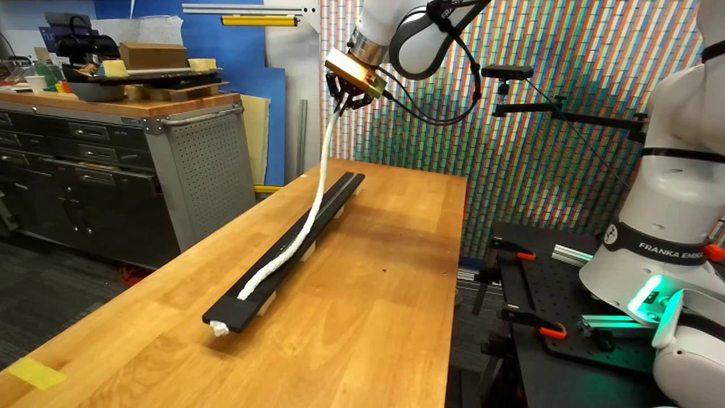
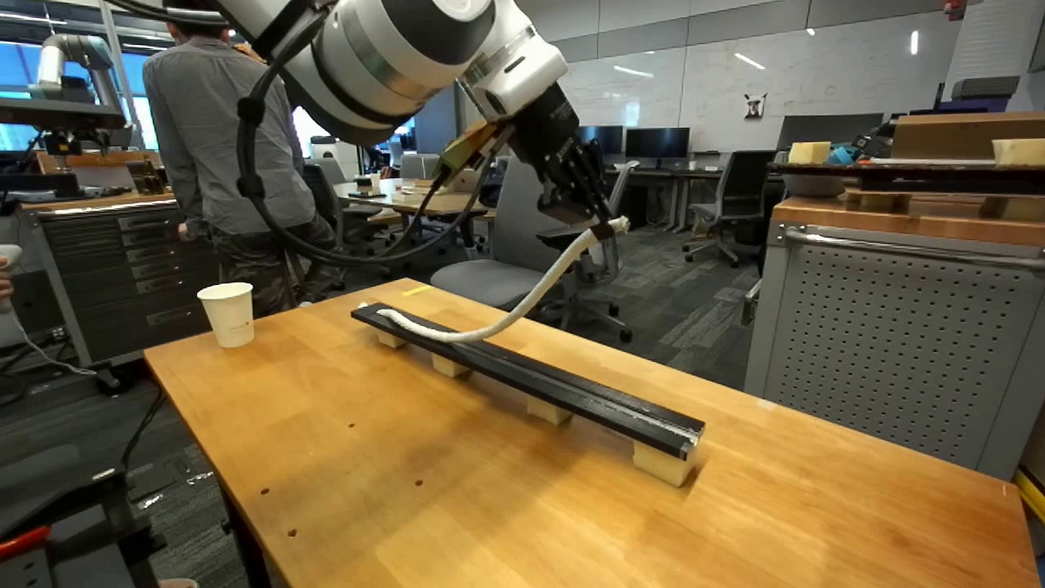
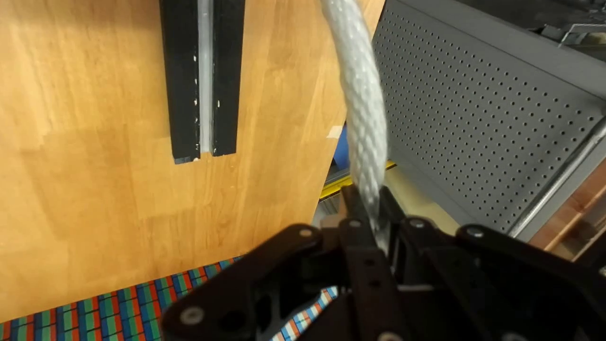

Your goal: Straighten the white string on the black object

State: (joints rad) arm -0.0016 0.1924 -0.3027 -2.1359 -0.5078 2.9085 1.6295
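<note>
The white string (image 1: 323, 164) rises in a curve from the near part of the black object (image 1: 343, 195) up to my gripper (image 1: 342, 107), held high above the far end. In an exterior view, the string (image 2: 541, 290) bends upward and its free tip sticks out just past the fingertips (image 2: 602, 230). My jaws are shut on it. Only the string's lower stretch lies along the grooved black object (image 2: 563, 388); the rest hangs in the air. In the wrist view, the string (image 3: 362, 94) runs down between the fingers, right of the black object's bare end (image 3: 227, 85).
Pale blocks (image 2: 549, 410) raise the black object off the wooden table (image 2: 392, 506). A paper cup (image 2: 229, 317) stands at a table corner. A grey cabinet (image 1: 212, 158) is beside the table. A person (image 2: 237, 139) stands behind, and an office chair (image 2: 498, 278) is close to the table.
</note>
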